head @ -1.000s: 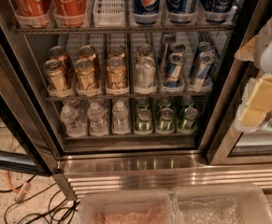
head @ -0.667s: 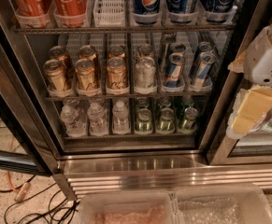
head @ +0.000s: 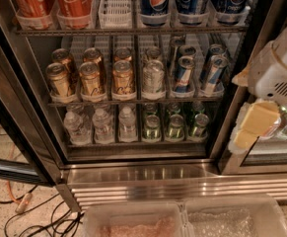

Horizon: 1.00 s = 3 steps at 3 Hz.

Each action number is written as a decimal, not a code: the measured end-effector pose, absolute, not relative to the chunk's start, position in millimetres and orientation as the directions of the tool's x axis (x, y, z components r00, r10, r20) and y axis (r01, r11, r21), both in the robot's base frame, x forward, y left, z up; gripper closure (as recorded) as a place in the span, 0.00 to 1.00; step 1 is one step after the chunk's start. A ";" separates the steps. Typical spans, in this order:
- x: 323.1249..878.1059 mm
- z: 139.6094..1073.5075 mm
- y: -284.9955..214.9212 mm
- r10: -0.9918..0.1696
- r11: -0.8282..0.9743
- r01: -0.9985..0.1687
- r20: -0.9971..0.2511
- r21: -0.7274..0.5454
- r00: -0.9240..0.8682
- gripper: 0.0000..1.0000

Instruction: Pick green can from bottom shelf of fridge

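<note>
Three front cans: the bottom shelf (head: 133,143) of the fridge (head: 143,174) shows three green cans across its right half, with more behind; small water bottles (head: 103,125) fill the left half.
Green can: the green can (head: 199,126) closest to the hand stands upright at the front of the right-most lane, just beside its neighbour.
Look: short, shiny green sides with pale markings, silver top turned up to the camera.
Hand: the hand (head: 249,132) hangs outside the fridge, right of the frame post (head: 229,112), about level with the bottom shelf and well apart from the can. It is fully open; no can is in it.
Step in hand: the approach, as I judge it.
Doing it well: swing left past the post, enter low under the rack of gold cans (head: 91,78), and come straight down the lane.
Grip: take the sides below the rim. The neighbour leaves little room, so keep centred.
</note>
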<state>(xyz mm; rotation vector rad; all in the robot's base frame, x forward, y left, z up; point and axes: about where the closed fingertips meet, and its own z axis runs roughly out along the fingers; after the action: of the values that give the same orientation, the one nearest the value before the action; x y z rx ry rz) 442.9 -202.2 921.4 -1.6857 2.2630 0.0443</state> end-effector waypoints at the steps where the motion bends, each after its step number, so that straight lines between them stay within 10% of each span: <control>1: 430.7 873.1 -184.4 -0.879 0.353 -0.933 -0.365 -0.064 -0.307 0.00; 3: 390.1 757.9 -167.9 -0.702 0.472 -0.872 -0.544 0.128 -0.459 0.00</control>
<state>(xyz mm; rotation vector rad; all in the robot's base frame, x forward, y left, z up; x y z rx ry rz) 390.1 -167.9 757.9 -1.3148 2.3048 0.5522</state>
